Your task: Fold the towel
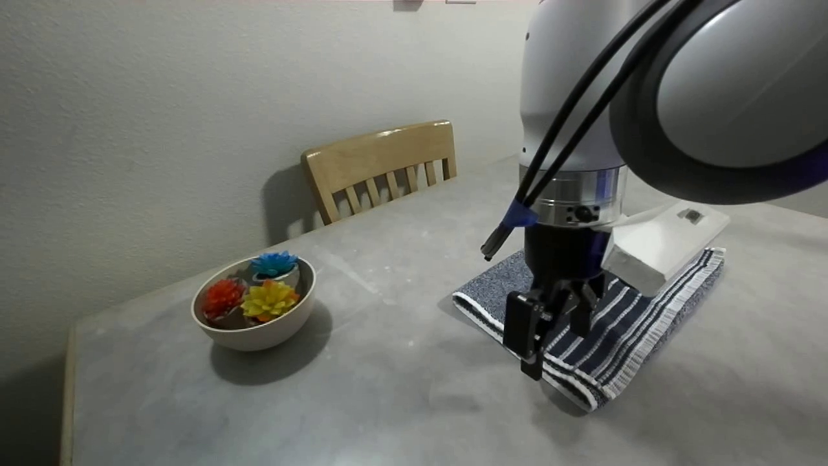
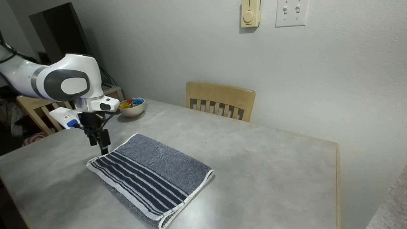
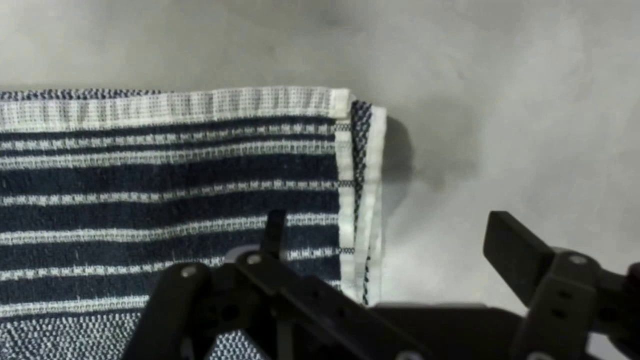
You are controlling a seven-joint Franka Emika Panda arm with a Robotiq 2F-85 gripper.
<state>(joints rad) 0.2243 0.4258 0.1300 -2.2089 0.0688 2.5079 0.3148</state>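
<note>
The towel lies folded flat on the table, blue-grey with dark navy and white stripes along one end. It shows in both exterior views (image 1: 598,353) (image 2: 152,173) and in the wrist view (image 3: 150,210). Its white-hemmed side edge shows more than one layer, slightly offset. My gripper (image 1: 554,351) is open and empty at that edge, pointing down; it also shows in an exterior view (image 2: 98,149). In the wrist view the gripper (image 3: 388,220) has one finger over the stripes and the other beyond the hem, over bare table. Whether a fingertip touches the towel I cannot tell.
A bowl (image 1: 259,333) with red, yellow and blue artificial plants stands on the table beyond the gripper; it also shows in an exterior view (image 2: 135,111). A wooden chair (image 1: 381,152) stands at the table's wall side. The table's wooden edge (image 2: 338,184) shows at the far end.
</note>
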